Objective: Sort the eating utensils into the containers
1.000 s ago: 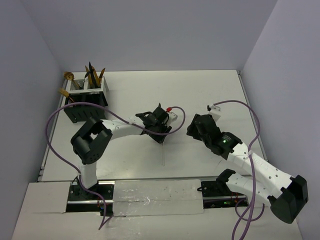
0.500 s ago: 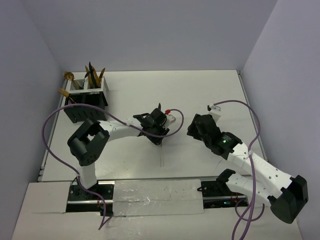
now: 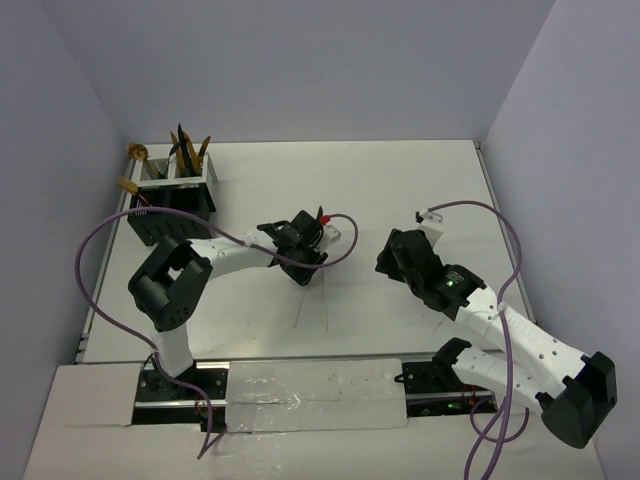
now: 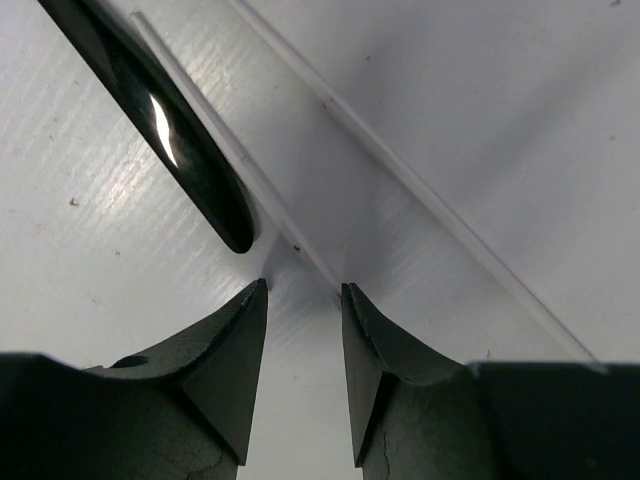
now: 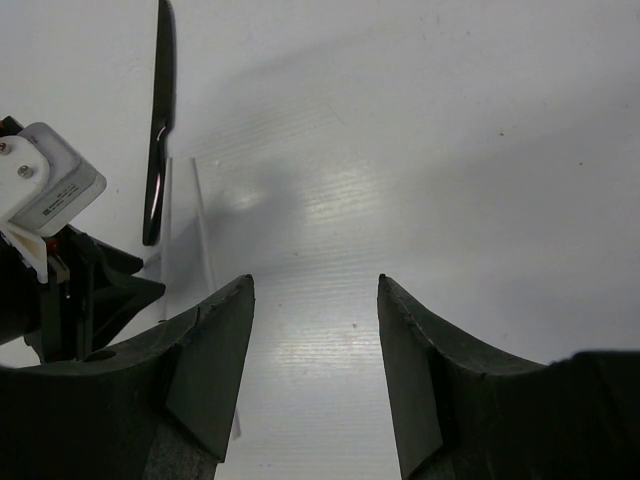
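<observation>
The black caddy (image 3: pixel 170 212) with silver upper panels stands at the far left, with several gold-headed utensils (image 3: pixel 187 150) upright in it. My left gripper (image 3: pixel 303 268) hovers low over mid-table, its jaws a narrow gap apart (image 4: pixel 305 290). The end of a thin white stick (image 4: pixel 230 160) lies right at its fingertips. An all-dark utensil (image 4: pixel 170 130) lies just beyond and left of the fingertips; it also shows in the right wrist view (image 5: pixel 160 120). My right gripper (image 3: pixel 390 262) is open and empty (image 5: pixel 315 285) to the right.
A second thin white line (image 4: pixel 420 190) runs diagonally across the table (image 3: pixel 400 180) past the left fingers. The left gripper's body (image 5: pixel 60 290) fills the left edge of the right wrist view. Grey walls close in the table on three sides.
My left gripper has moved left across the table. The faint white stick below it has shifted left too. The right arm has not moved.
</observation>
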Robot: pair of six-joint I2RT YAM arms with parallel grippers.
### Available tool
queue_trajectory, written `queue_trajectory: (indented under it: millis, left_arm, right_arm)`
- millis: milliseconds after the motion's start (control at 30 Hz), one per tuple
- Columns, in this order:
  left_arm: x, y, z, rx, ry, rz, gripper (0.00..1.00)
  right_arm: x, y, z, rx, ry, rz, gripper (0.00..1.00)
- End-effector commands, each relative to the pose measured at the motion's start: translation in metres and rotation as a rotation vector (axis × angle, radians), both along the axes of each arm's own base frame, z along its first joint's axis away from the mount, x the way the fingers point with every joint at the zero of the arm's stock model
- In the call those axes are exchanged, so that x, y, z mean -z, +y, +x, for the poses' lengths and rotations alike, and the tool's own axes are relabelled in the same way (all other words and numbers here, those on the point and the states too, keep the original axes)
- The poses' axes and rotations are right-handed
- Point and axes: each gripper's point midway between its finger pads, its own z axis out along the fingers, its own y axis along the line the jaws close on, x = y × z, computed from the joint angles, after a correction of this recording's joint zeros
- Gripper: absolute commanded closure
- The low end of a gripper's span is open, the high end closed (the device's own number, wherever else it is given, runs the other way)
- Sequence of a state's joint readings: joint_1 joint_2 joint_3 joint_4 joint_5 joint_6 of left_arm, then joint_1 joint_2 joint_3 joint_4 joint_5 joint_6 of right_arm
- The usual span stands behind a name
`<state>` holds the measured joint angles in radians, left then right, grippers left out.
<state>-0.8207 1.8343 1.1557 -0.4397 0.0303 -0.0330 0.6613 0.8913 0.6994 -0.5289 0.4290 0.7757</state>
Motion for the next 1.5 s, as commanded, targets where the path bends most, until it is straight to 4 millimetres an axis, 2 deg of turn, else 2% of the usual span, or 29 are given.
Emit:
queue_trajectory:
  millis: [0,200,333,400,600,667,767,933,1067,1100,1267,1467]
  left_arm:
    - [-0.013,0.004,-0.007,0.014,0.018,0.000,0.55]
    - [-0.033,-0.014,-0.016,0.003,0.054,-0.098,0.50]
    - [-0.034,-0.017,-0.019,-0.006,0.069,-0.112,0.46]
    - [-0.030,-0.015,-0.019,-0.009,0.066,-0.095,0.45]
    - [0.003,-0.002,-0.021,-0.020,0.086,0.007,0.46]
    - [0.007,-0.004,-0.021,0.001,0.067,0.017,0.48]
    - [0.015,-0.003,-0.026,0.032,0.061,0.050,0.51]
    - [0.029,0.015,-0.036,0.061,0.081,0.118,0.58]
    - [0.031,0.026,-0.042,0.062,0.108,0.139,0.72]
    - [0.030,0.029,-0.043,0.064,0.111,0.140,0.78]
    - [0.025,0.038,-0.036,0.069,0.107,0.147,0.99]
    - [0.014,0.035,-0.031,0.039,0.115,0.113,1.00]
  right_arm:
    - [-0.011,-0.003,0.004,0.017,-0.035,-0.004,0.40]
    - [-0.009,-0.003,0.003,0.016,-0.030,-0.009,0.40]
    - [-0.009,-0.002,0.004,0.014,-0.030,-0.008,0.40]
    - [-0.009,-0.002,0.005,0.013,-0.030,-0.011,0.40]
    - [-0.008,-0.001,0.006,0.012,-0.028,-0.013,0.40]
    - [-0.008,-0.002,0.005,0.015,-0.027,-0.010,0.40]
    - [-0.006,-0.003,0.004,0.018,-0.024,-0.010,0.40]
    - [-0.007,-0.004,0.004,0.017,-0.027,-0.019,0.40]
    - [-0.007,-0.004,0.005,0.017,-0.026,-0.023,0.40]
    - [-0.008,-0.004,0.005,0.016,-0.029,-0.021,0.40]
    - [-0.007,-0.003,0.005,0.017,-0.030,-0.019,0.40]
    - [-0.006,-0.006,0.003,0.022,-0.031,-0.017,0.40]
